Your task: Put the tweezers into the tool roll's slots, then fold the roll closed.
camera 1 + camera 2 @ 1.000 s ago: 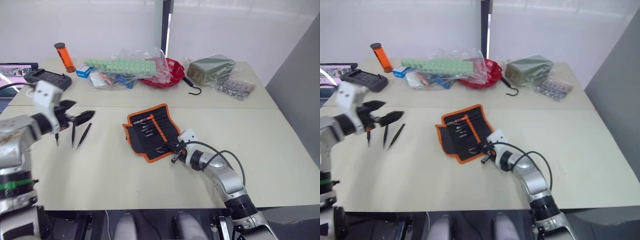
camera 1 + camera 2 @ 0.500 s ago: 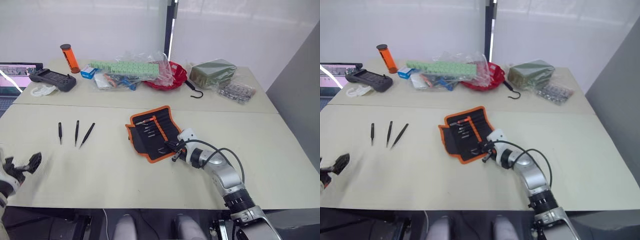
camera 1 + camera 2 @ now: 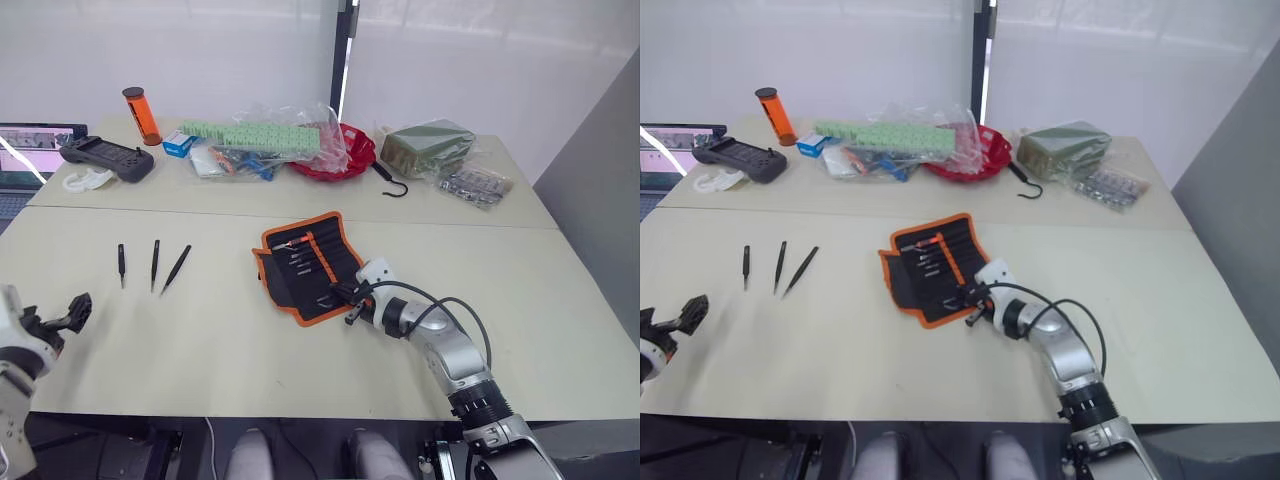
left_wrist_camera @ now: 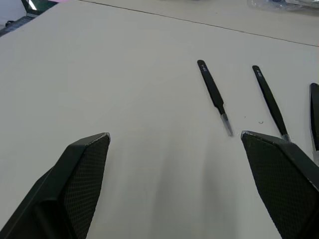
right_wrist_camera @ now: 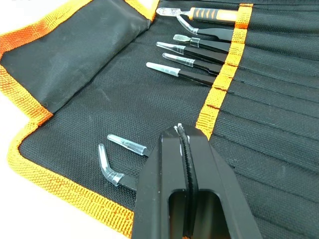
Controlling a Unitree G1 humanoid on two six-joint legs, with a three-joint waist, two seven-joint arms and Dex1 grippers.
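Left wrist view: the left hand (image 4: 174, 184) is spread wide, holding nothing, with three tweezers (image 4: 215, 103) on the surface (image 4: 124, 74) just beyond it. Right of those tweezers, the right hand (image 5: 183, 144), pressed together, hovers over the open tool roll (image 3: 308, 265).

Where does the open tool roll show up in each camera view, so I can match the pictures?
Left eye view: the tool roll lies mid-table, at the right gripper.
Right eye view: same spot.
Left wrist view: not in it.
Right wrist view: its inner face, seen close.
Shared landmark: its orange edging.
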